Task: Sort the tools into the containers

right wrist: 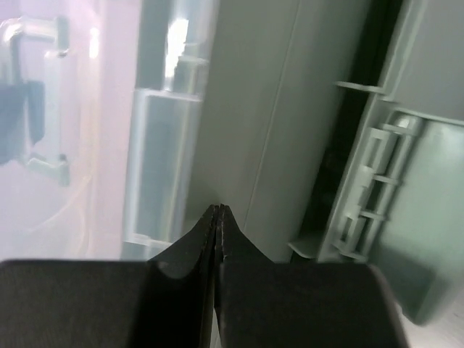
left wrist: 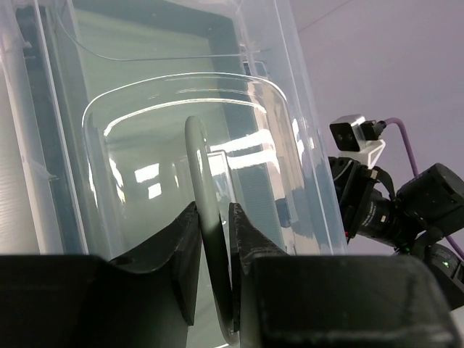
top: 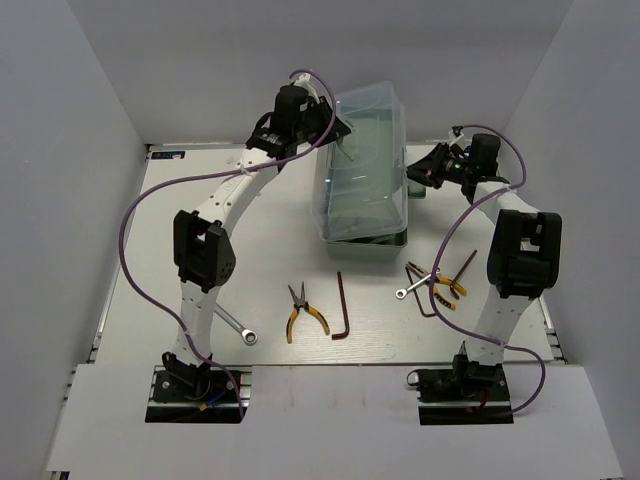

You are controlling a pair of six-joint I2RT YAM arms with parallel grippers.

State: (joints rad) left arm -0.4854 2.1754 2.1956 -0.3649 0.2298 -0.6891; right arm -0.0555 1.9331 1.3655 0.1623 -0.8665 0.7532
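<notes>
Down at the bottom of the overhead view sit the two arm bases, and just above them the tools lie loose on the tabletop (top: 270, 260). A silver wrench (top: 238, 330) rests at lower left, beside the left arm. Toward the centre lie yellow-handled pliers (top: 303, 314) and, just right of them, a dark hex key (top: 341, 305). At lower right, close to the right arm, a second wrench (top: 414, 288), second pliers (top: 447, 288) and another dark hex key (top: 466, 263) are bunched together, some overlapping. None of the tools is in a container.

Farther up, in the upper centre, stands the mint-green toolbox (top: 365, 238) under its translucent lid (top: 370, 110). The left gripper (left wrist: 214, 210) is at the lid's upper-left side. Its wrist view shows the jaws almost closed, pinching a pale green curved handle (left wrist: 197, 152) that runs up between them against the clear lid.

The right gripper (right wrist: 218, 209) is just beside the toolbox's right side, in the upper right of the overhead view. Its jaws are pressed fully together with nothing between them, pointing at the green side wall.
</notes>
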